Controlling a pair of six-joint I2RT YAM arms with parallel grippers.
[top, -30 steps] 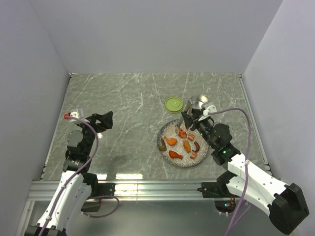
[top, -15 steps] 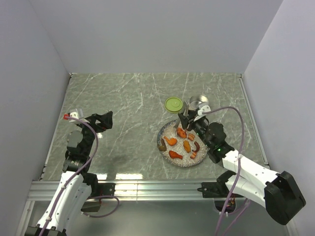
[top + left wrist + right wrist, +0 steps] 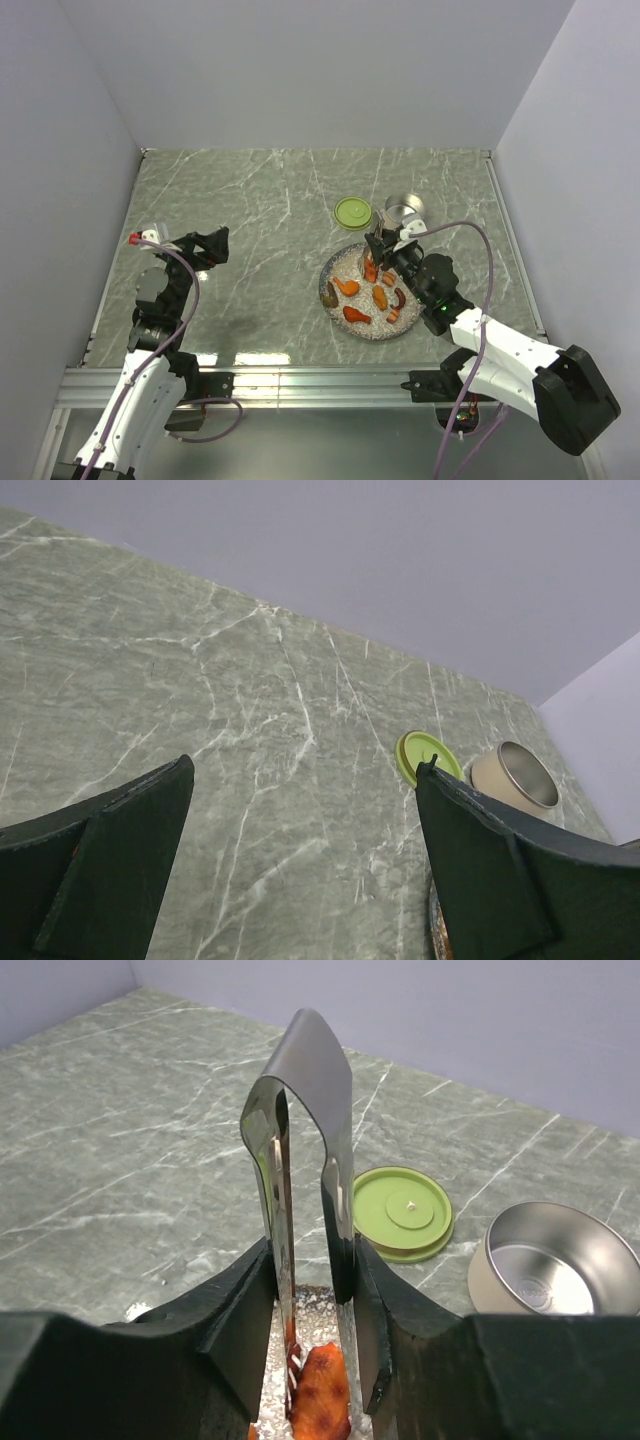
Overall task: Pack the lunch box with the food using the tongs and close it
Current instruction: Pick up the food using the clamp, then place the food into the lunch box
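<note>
My right gripper (image 3: 384,250) is shut on the tongs (image 3: 300,1110), whose bent end stands up between its fingers (image 3: 245,1310). The two arms reach down onto the speckled plate (image 3: 328,272), and an orange piece of food (image 3: 324,1392) lies between their tips. Several more orange, red and dark pieces (image 3: 380,297) are spread over the plate. The lunch box (image 3: 403,211), a round steel tin, stands uncovered just beyond the plate, with its lime-green lid (image 3: 352,212) flat on the table to its left. At the table's left side my left gripper (image 3: 305,780) is open with nothing between its fingers.
The tin (image 3: 550,1270) and the lid (image 3: 402,1212) sit close behind the tongs in the right wrist view. Grey walls enclose the marble table on three sides. A metal rail runs along the near edge (image 3: 300,380).
My right gripper has come down and slightly left over the plate, and its jaws have squeezed the tongs narrower around an orange piece. The left arm has not moved.
</note>
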